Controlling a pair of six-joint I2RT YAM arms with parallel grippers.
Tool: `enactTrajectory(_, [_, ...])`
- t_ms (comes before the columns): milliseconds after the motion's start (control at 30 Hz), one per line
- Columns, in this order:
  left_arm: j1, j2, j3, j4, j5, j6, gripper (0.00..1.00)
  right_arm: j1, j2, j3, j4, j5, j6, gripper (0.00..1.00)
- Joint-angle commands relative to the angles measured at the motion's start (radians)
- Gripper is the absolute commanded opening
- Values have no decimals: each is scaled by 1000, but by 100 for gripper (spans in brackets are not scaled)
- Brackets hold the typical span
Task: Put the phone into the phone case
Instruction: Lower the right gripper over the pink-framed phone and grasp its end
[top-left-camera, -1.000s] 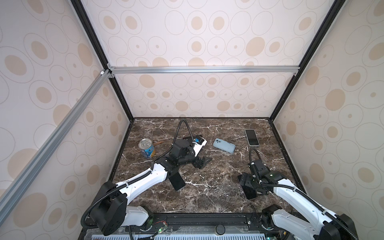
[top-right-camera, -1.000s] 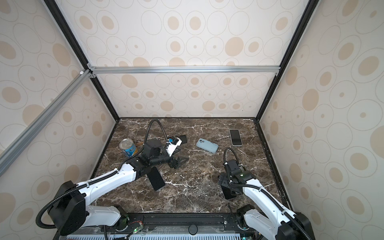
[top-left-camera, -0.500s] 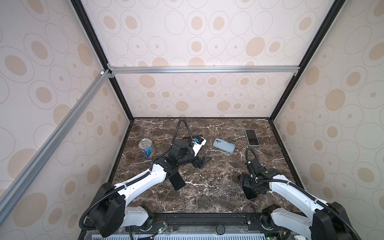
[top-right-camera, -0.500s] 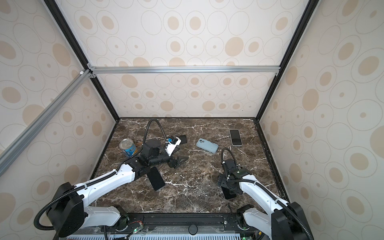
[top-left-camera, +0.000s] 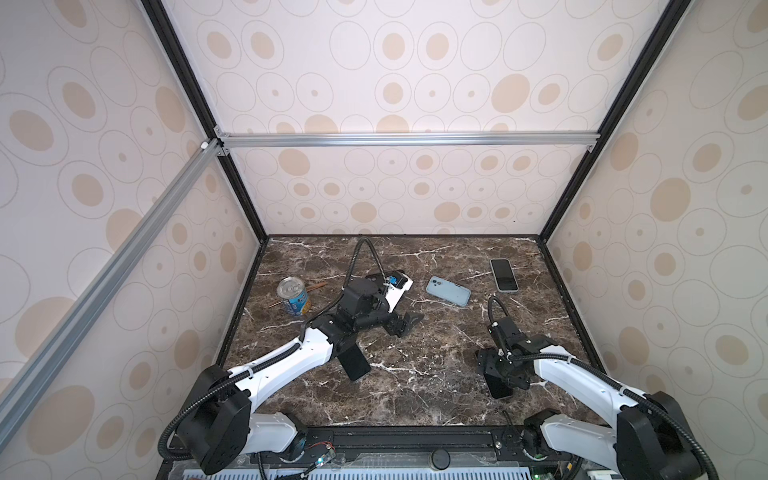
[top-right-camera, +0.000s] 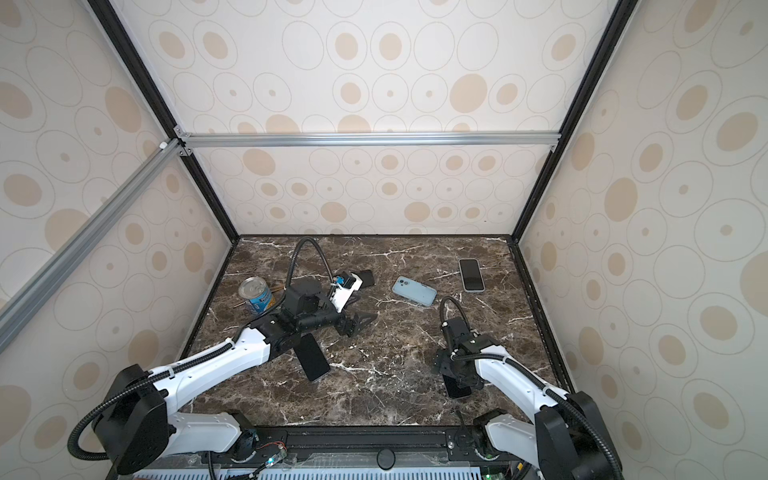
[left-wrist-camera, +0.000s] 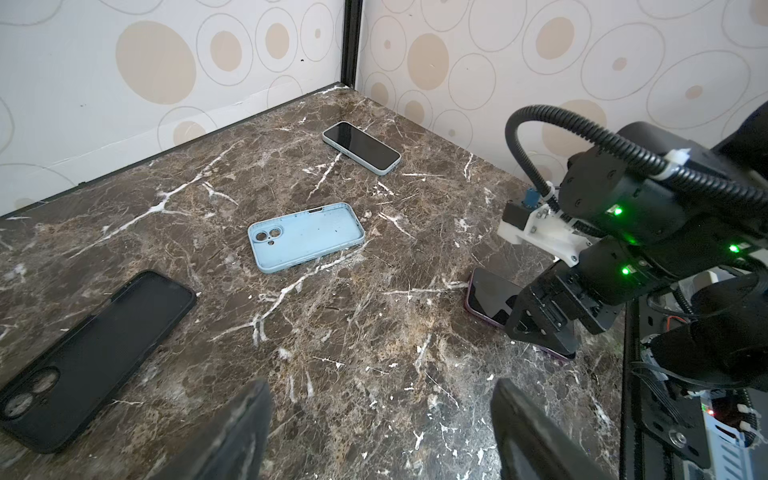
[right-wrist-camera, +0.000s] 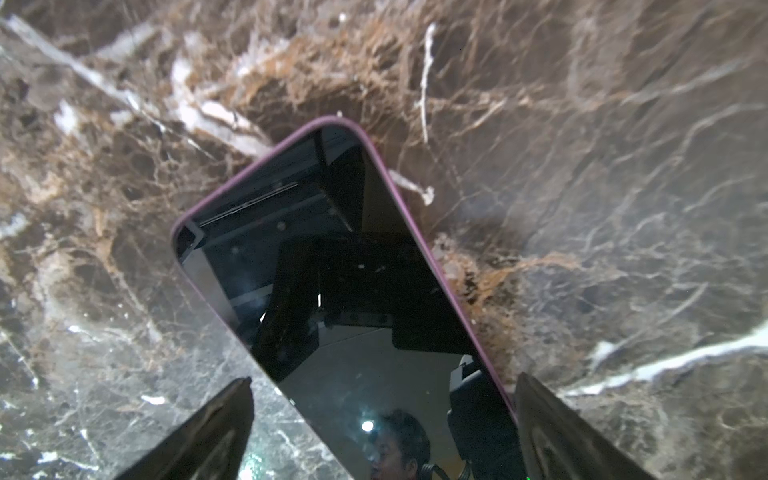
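An empty light blue phone case (left-wrist-camera: 305, 237) lies open side up mid-table, seen in both top views (top-left-camera: 448, 291) (top-right-camera: 414, 291). Behind it to the right a phone (top-left-camera: 503, 275) (top-right-camera: 471, 275) (left-wrist-camera: 361, 147) with a pale rim lies screen up. A purple-rimmed phone (right-wrist-camera: 345, 291) (left-wrist-camera: 490, 297) (top-left-camera: 498, 386) lies flat at the front right. My right gripper (right-wrist-camera: 384, 380) (top-left-camera: 494, 370) hangs open just above it, one finger on each side of its long edges. My left gripper (left-wrist-camera: 380, 399) (top-left-camera: 405, 324) is open and empty over bare marble left of the blue case.
A black phone case (left-wrist-camera: 91, 353) (top-right-camera: 366, 277) lies behind my left wrist. A dark phone (top-left-camera: 353, 363) lies partly under my left arm. A tin can (top-left-camera: 293, 296) and a pencil (top-left-camera: 316, 286) are at the left wall. Walls enclose three sides.
My right arm has shifted a little over the purple-rimmed phone. The left arm and all phones and cases stay where they were.
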Motion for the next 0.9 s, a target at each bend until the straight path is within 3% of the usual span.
enactTrajectory(0, [-11,13,2,1,7,14,83,-4,12,-1,-1,-24,-2,99])
enactTrajectory(400, [-10,33,10,-15,5,9,82,-9,4,7,-38,39,-23,99])
enactTrajectory(867, [-11,23,8,-16,3,8,82,-10,49,-16,-16,-100,-15,99])
